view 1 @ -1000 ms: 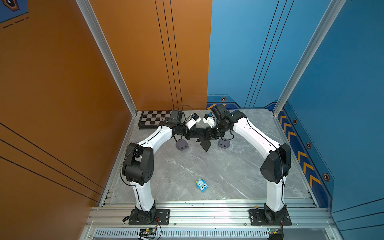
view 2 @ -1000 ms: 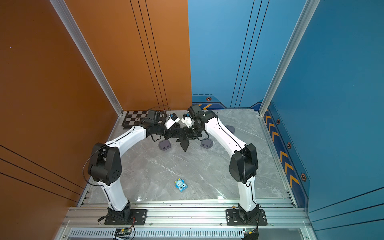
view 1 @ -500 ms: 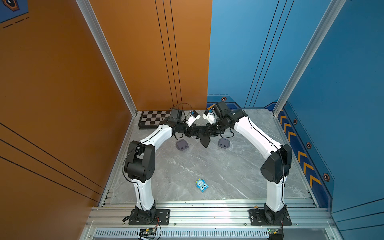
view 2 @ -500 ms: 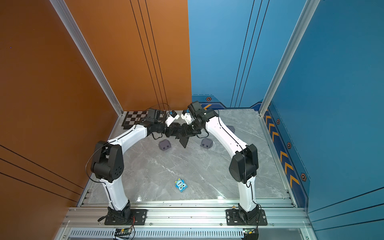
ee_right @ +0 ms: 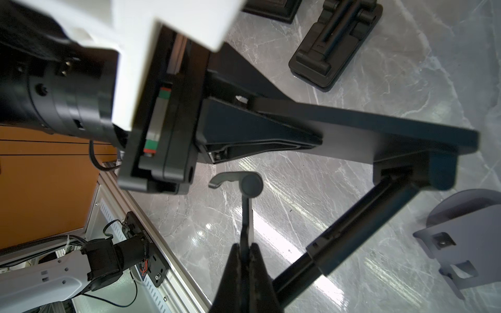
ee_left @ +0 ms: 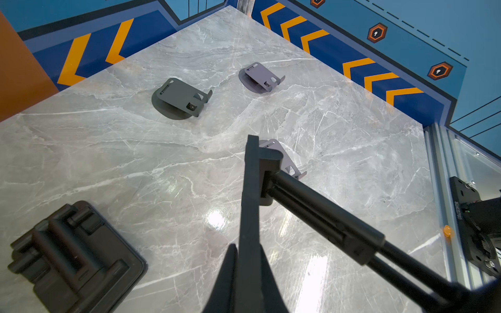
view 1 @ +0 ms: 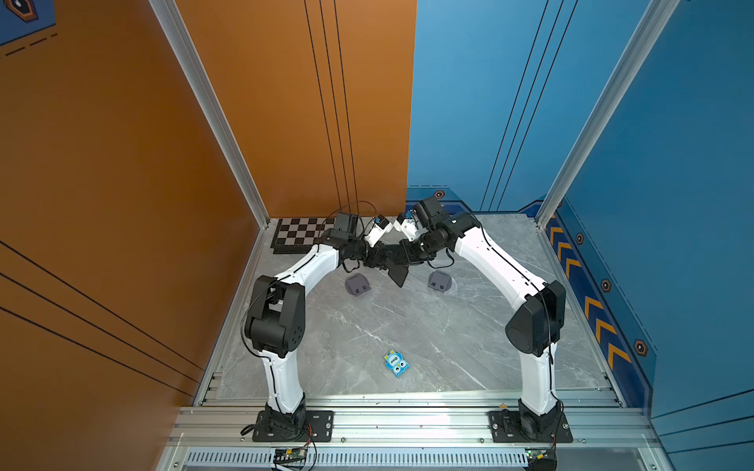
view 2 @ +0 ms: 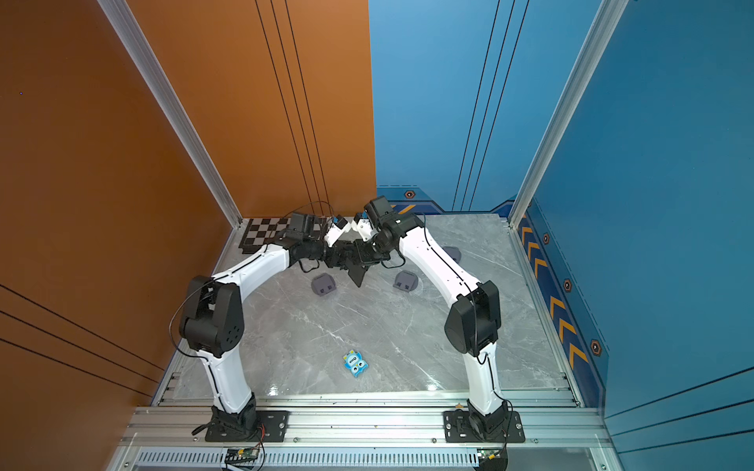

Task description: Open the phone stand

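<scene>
At 12 o'clock over the table (view 1: 428, 326): phone stand (view 1: 397, 272) aloft | left gripper (ee_left: 248, 250) clamped on its broad plate | right gripper (ee_right: 245, 248) pinching its thin hooked plate | judged partly unfolded, more opening left

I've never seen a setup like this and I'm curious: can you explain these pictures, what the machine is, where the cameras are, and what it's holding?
The machine is two white-and-black robot arms bolted at the near edge of a marble table. Two near-identical pictures look down from overhead; the other two come from a camera on each arm's wrist. The arms meet over its far part, where the left gripper and the right gripper are both closed on the same black phone stand, partly unfolded and held up between them. On the table sit grey stands, a folded black stand, a checkerboard and a small blue card with cartoon eyes.
</scene>
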Robot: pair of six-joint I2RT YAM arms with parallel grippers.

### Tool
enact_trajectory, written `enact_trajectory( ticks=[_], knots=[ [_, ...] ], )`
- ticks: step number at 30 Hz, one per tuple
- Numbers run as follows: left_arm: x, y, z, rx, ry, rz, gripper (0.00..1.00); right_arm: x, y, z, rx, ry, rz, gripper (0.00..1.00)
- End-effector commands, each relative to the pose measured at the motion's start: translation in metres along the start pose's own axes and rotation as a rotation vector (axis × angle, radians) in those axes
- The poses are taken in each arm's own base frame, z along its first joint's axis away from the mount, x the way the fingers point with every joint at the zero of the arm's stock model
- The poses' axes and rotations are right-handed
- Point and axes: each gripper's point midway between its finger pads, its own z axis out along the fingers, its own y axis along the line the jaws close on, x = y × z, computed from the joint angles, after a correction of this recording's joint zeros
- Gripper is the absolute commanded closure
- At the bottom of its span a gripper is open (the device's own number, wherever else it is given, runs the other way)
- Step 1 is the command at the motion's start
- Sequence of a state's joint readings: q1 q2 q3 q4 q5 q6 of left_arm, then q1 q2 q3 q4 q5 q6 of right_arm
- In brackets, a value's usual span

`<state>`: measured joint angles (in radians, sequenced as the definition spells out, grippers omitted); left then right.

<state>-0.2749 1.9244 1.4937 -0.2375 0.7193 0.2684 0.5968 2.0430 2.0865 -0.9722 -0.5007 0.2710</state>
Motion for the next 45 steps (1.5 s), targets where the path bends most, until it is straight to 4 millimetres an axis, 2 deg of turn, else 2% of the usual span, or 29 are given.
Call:
enact_trajectory(
  ticks=[1,5,9,10,12,18,27,36,45],
  knots=[
    [-0.004,0.078,0.003,-0.356,-0.029,-0.043,1.0,0.065,0.168,-0.035,-0.551,0.233,-0.076,1.0],
    [-0.006,0.077,0.001,-0.355,-0.035,-0.04,1.0,0.062,0.159,-0.036,-0.53,0.221,-0.058,1.0],
    [-0.013,0.073,-0.005,-0.354,-0.047,-0.036,1.0,0.049,0.135,-0.042,-0.48,0.176,-0.015,1.0],
    [-0.013,0.073,-0.006,-0.356,-0.048,-0.036,1.0,0.04,0.122,-0.046,-0.467,0.153,0.008,1.0],
    [-0.016,0.072,-0.008,-0.358,-0.051,-0.039,1.0,0.032,0.108,-0.052,-0.456,0.129,0.036,1.0],
    [-0.019,0.07,-0.014,-0.37,-0.059,-0.047,0.96,0.021,0.086,-0.061,-0.434,0.089,0.082,1.0],
    [-0.035,0.061,-0.022,-0.361,-0.093,-0.033,0.87,0.023,0.083,-0.052,-0.421,0.103,0.09,1.0],
    [-0.036,0.06,-0.025,-0.367,-0.099,-0.045,0.71,0.022,0.076,-0.048,-0.388,0.099,0.098,1.0],
    [-0.048,0.063,-0.037,-0.389,-0.127,-0.04,0.65,0.023,0.062,-0.049,-0.344,0.095,0.116,1.0]
  ],
)
